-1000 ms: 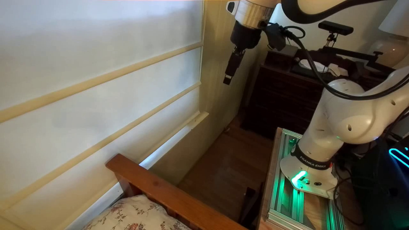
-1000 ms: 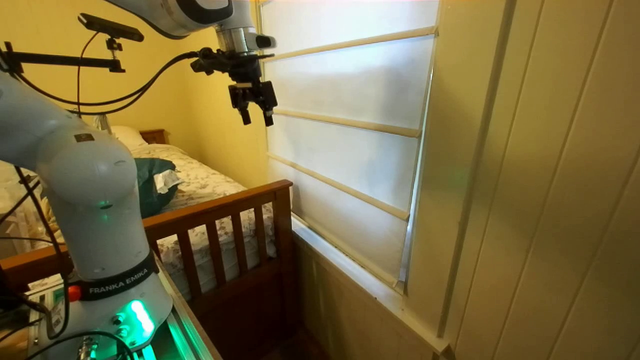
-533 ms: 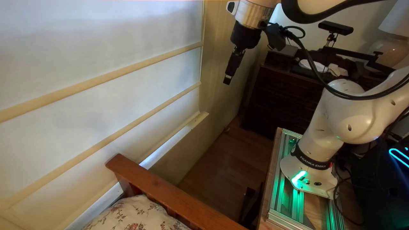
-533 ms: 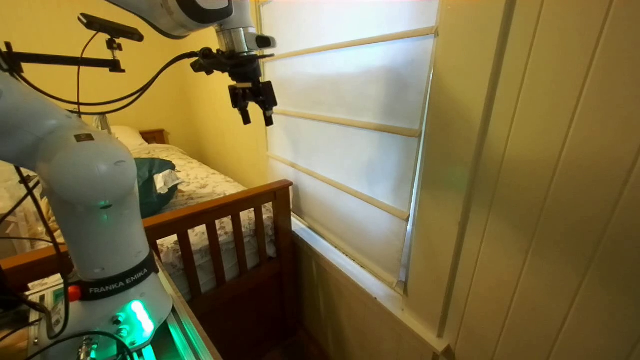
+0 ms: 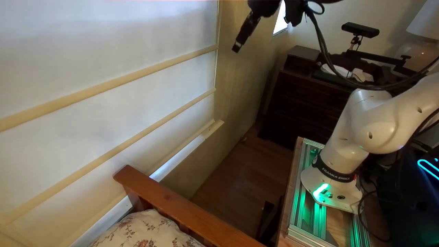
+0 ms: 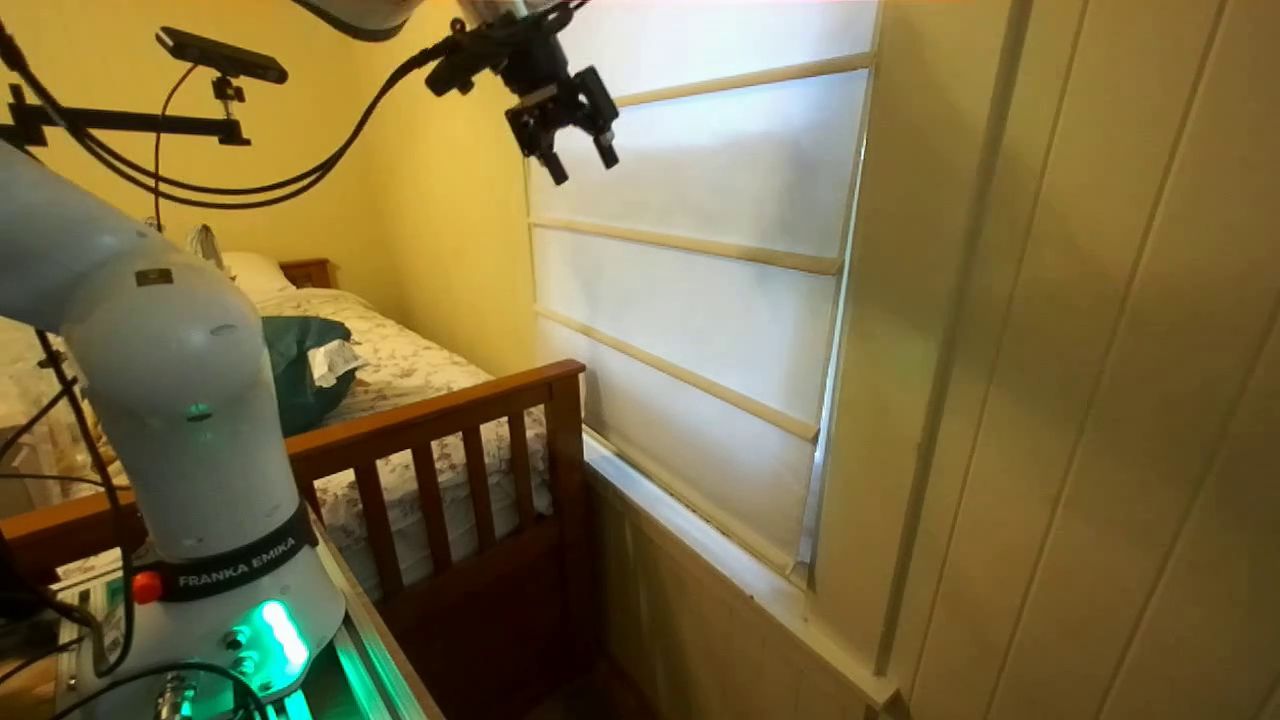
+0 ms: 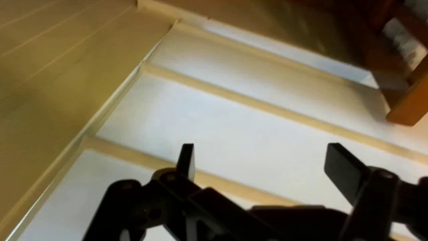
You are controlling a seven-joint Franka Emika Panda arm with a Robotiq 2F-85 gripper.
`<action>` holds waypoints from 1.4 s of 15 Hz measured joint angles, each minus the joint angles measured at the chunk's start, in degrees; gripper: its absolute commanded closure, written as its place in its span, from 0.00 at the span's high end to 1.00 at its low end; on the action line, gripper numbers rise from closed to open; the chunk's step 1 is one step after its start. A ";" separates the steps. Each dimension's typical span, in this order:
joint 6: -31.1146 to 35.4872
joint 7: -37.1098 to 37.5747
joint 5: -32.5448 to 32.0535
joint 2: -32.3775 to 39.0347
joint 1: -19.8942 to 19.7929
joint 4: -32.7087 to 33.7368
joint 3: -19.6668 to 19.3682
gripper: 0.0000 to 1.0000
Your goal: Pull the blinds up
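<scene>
The blinds hang as a large off-white shade with tan horizontal bands, seen in both exterior views (image 5: 113, 113) (image 6: 690, 310). They are lowered almost to the sill, with a thin bright strip below the bottom edge. In the wrist view the blinds (image 7: 240, 127) fill the area beyond the fingers. My black gripper (image 5: 236, 48) is high up beside the window, tilted, with its fingers pointing down toward the shade. In an exterior view the gripper (image 6: 584, 168) overlaps the shade's upper part. Its fingers are wide apart with nothing between them, as the wrist view of the gripper (image 7: 260, 150) shows.
A wooden bed end (image 6: 440, 405) stands close to the lower window, with a floral bed behind it. The window sill (image 6: 700, 530) runs below the shade. A panelled cream wall (image 6: 1080, 350) adjoins the window. A dark dresser (image 5: 301, 103) and a mounted camera (image 5: 360, 30) stand farther back.
Between 1.0 and 0.5 seconds ago nothing moved. Since then my gripper has risen, moved toward the window and tilted. It stays open, and the blinds look unchanged.
</scene>
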 measured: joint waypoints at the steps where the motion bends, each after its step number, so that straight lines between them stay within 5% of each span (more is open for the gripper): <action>1: 2.05 -1.63 -1.06 0.26 -0.76 2.24 -1.21 1.00; 6: 15.71 -8.84 -1.63 6.53 -1.32 14.97 -7.82 1.00; 10: 23.88 -8.98 -1.63 14.40 -1.55 24.98 -7.86 1.00; 21: 25.63 -1.32 -4.94 24.49 -9.01 41.59 -5.10 1.00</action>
